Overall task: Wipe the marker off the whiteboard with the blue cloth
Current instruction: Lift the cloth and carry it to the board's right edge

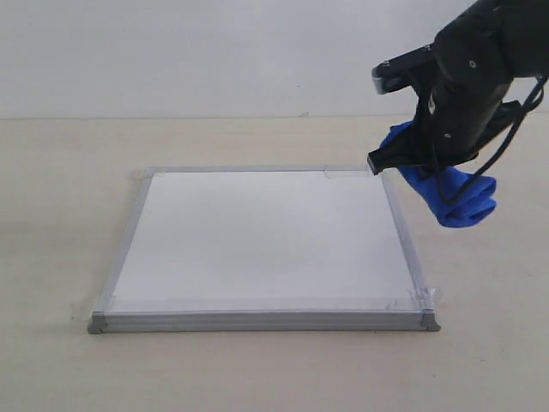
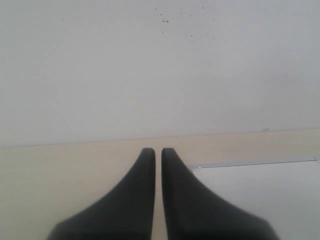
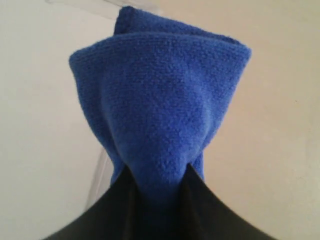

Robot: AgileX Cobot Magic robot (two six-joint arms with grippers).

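Royal-blue plush microfibre cloth (image 1: 455,193) hangs bunched from the right gripper (image 3: 159,192), whose black jaws pinch one fold tight. It is held up at about two o'clock from the flat silver-framed white board (image 1: 257,240). I'd judge it is kept clear because I can make out no dark red pen line on the white face. The left gripper (image 2: 158,156), jaws almost touching and empty, sits beside a board corner, seemingly just keeping out of the way.

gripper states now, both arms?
Left gripper: closed, nothing between the fingers.
Right gripper: closed on the blue cloth.
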